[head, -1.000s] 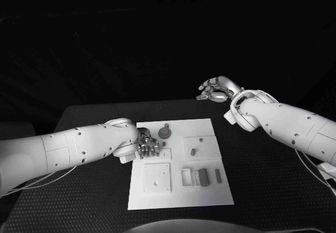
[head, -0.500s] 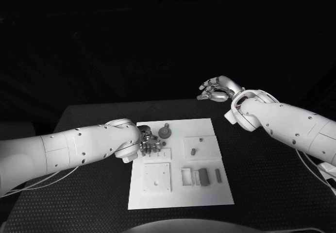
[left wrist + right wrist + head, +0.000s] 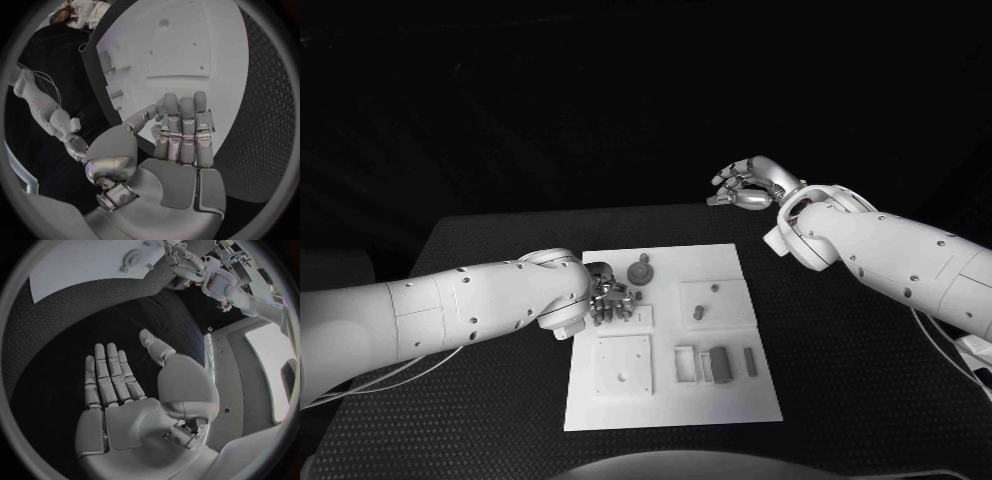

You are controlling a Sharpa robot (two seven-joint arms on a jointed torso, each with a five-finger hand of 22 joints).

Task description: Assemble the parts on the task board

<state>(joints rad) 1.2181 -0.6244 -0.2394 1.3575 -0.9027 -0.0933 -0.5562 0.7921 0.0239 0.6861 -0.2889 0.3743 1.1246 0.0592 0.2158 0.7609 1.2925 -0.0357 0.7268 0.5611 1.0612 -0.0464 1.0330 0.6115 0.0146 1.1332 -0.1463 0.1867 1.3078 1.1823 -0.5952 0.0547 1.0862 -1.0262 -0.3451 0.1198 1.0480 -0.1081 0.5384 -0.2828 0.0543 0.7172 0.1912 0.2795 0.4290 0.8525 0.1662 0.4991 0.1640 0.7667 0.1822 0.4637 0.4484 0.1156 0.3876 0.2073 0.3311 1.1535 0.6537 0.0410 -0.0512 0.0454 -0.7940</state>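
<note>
The task board (image 3: 669,335) lies mid-table, its long axis running twelve to six o'clock. The left hand (image 3: 604,297) hovers over the board's ten o'clock corner, fingers partly curled and together above the white surface, grasping nothing visible. A round grey part (image 3: 640,270) stands just at one o'clock of that hand. Whatever lies beneath the fingers is hidden. The right hand (image 3: 746,186) hangs well apart, beyond the board's one o'clock corner, off the table's far edge, fingers extended and loose, empty. Slim grey parts (image 3: 720,364) near the board's five o'clock quarter lie lengthwise, twelve to six.
</note>
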